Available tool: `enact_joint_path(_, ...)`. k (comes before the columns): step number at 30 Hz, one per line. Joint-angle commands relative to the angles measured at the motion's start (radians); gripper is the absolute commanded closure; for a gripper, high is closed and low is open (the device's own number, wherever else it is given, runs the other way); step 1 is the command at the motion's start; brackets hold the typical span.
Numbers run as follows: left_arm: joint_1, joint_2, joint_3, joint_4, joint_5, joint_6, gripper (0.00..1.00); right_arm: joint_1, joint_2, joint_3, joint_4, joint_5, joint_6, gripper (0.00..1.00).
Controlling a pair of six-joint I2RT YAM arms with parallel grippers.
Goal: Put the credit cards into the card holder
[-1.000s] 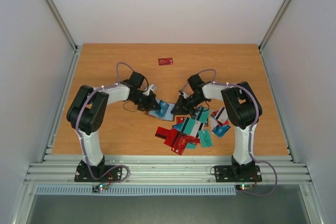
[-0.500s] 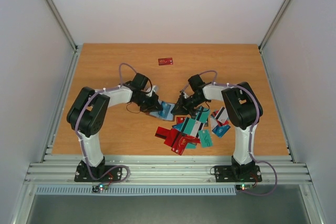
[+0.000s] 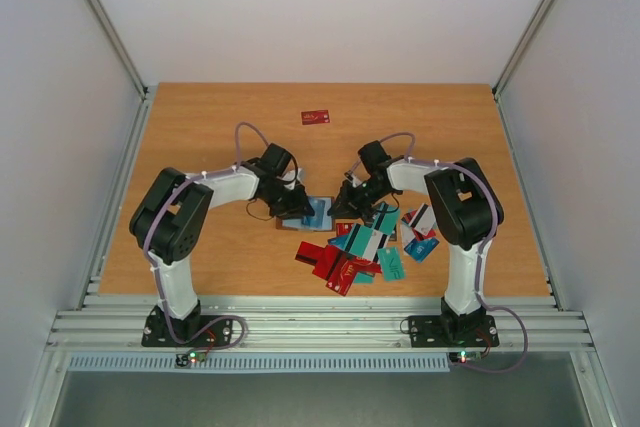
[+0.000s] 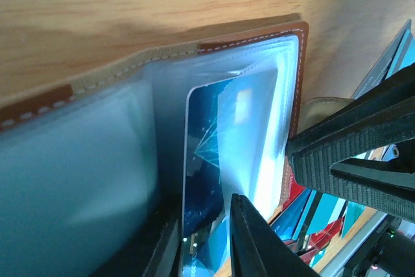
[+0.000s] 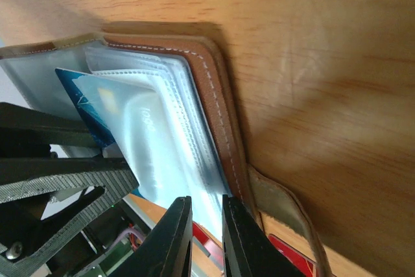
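From above, the left gripper (image 3: 297, 203) is sitting at the card holder (image 3: 312, 215). The holder is lying open at the centre of the table (image 3: 200, 127), just to the far left of the pile of credit cards (image 3: 365, 247). The right gripper (image 3: 341, 207) is meeting the holder from the right, and a lone red card (image 3: 316, 117) is lying well apart at the far side. Both sets of fingertips are too small here to judge. In the left wrist view, the blue card (image 4: 207, 160) is resting most of the way inside a clear sleeve of the holder (image 4: 149, 115). The left gripper's (image 4: 206, 225) jaws are standing narrowly apart around the card's near end, looking loose rather than pinching. I take this to mean the card is being let go, with only a last push perhaps remaining. How deep the card is seated is blurring behind the cloudy plastic. The right gripper (image 4: 311, 160) is cutting in at the right edge. In the right wrist view, the right gripper (image 5: 206, 202) is standing slightly open at the holder's (image 5: 207, 108) near edge. A strap (image 5: 285, 212) is curling off beside it. The pile is showing only as red slivers at the bottom.
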State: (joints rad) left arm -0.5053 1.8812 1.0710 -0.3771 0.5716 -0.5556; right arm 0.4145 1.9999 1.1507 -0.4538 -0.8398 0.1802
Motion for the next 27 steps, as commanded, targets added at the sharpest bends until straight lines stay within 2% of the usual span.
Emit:
enact_joint_path(1, -0.016, -0.015, 0.02, -0.115, -0.071, 0.02, 0.75, 0.004, -0.046, 0.008, -0.056, 0.063, -0.017, 0.84)
enact_joint_path(11, -0.038, -0.007, 0.094, -0.26, -0.16, 0.086, 0.57, 0.005, -0.078, 0.004, -0.064, 0.087, -0.012, 0.83)
enact_joint_path(27, -0.073, 0.02, 0.186, -0.405, -0.264, 0.11, 0.36, 0.06, -0.058, -0.01, 0.003, 0.089, 0.035, 0.84)
